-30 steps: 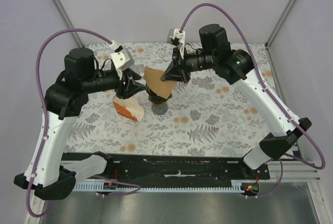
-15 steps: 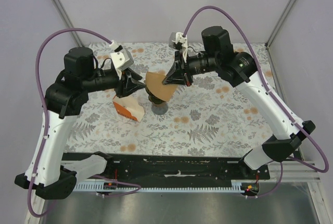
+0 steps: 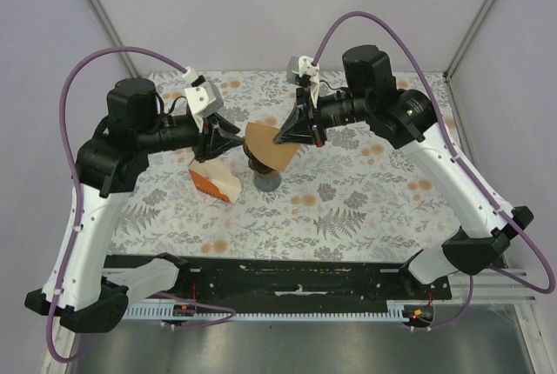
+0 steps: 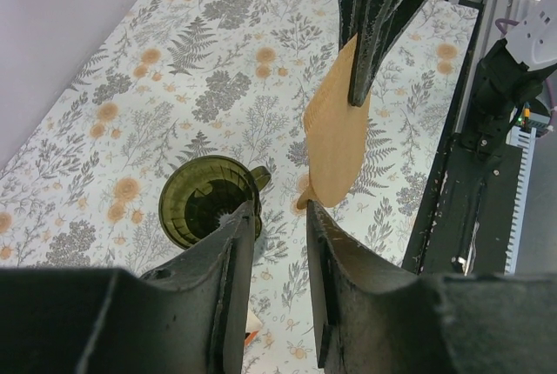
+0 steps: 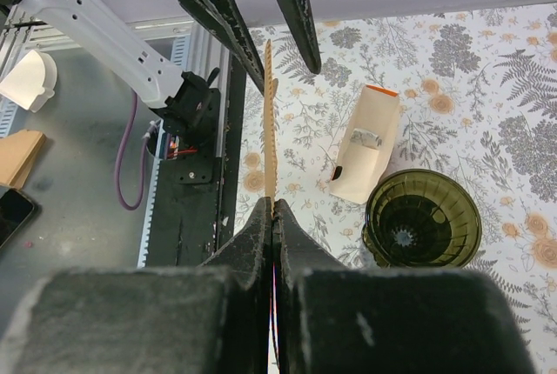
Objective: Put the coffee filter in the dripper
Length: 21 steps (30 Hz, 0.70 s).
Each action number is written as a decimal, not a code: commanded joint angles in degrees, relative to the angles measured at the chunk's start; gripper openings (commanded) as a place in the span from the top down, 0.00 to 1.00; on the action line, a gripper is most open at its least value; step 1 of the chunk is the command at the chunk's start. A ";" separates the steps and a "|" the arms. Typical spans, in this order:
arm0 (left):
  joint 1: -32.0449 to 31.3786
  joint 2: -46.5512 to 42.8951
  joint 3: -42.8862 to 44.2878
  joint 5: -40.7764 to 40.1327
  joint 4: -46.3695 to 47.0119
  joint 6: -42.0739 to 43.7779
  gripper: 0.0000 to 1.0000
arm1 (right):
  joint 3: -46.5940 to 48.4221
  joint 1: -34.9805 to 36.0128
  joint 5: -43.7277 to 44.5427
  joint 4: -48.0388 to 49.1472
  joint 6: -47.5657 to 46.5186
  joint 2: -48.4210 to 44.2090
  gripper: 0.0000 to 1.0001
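The right claw is pressed together on the coffee filter and pinches it by its upper edge, so that the tan paper hangs in the air with its wide curved edge toward the left claw. In the top view the filter is over the dripper and covers part of it. In the left wrist view the filter hangs to one side of the dripper's open mouth and is not inside it. The dripper stands upright on the flowered counter, near the middle and a little toward the far and left edges. The left claw is spread with a narrow gap and holds nothing. It hovers close beside the filter and above the dripper. An orange and white carton lies on the counter just left of the dripper, on the side of the left edge.
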 commanded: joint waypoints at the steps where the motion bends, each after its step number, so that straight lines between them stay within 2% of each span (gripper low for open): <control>1: 0.25 -0.42 -1.09 2.15 2.87 0.78 0.63 | -0.23 0.00 -2.05 1.27 -0.62 -1.84 1.00; 12: 0.16 -0.60 -3.20 5.48 6.39 -4.49 0.65 | -0.84 0.00 -2.93 2.15 -0.01 -1.75 1.00; 21: 0.42 -0.77 -2.59 4.96 6.04 -4.32 0.68 | -3.04 0.00 -2.76 2.15 -2.47 -3.68 1.00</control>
